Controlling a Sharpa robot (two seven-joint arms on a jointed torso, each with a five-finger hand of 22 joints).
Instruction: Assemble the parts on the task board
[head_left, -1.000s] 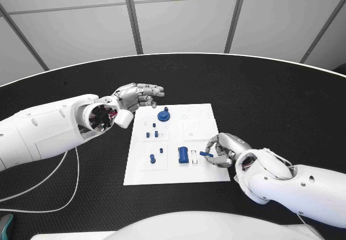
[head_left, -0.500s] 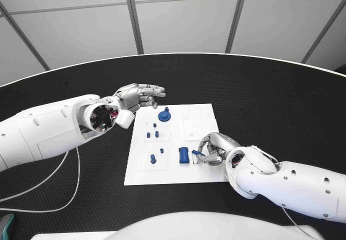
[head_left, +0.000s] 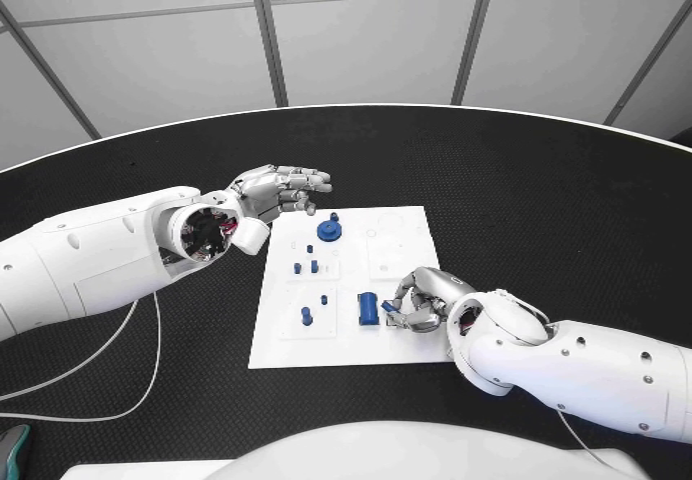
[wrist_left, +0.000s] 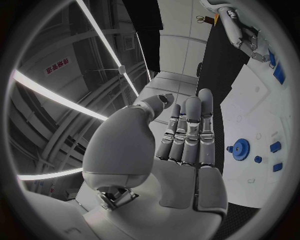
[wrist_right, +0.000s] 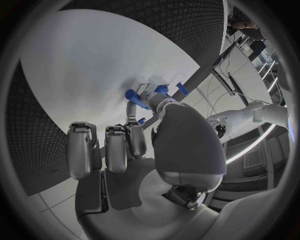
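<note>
White board (head_left: 387, 262) on black tabletop (head_left: 548, 200): right hand (head_left: 421, 300) pinches small blue part (head_left: 391, 305) at near right; left hand (head_left: 277, 190) empty, fingers loosely spread, far left.

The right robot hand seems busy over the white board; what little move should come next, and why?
Probably ease the small blue part down onto the task board beside the blue block. The right robot hand pinches that part just above the board, while the left robot hand hovers empty off its corner.

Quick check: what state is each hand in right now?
Left hand: open, holding nothing, beside the task board.
Right hand: pinching a small blue part over the board.
</note>
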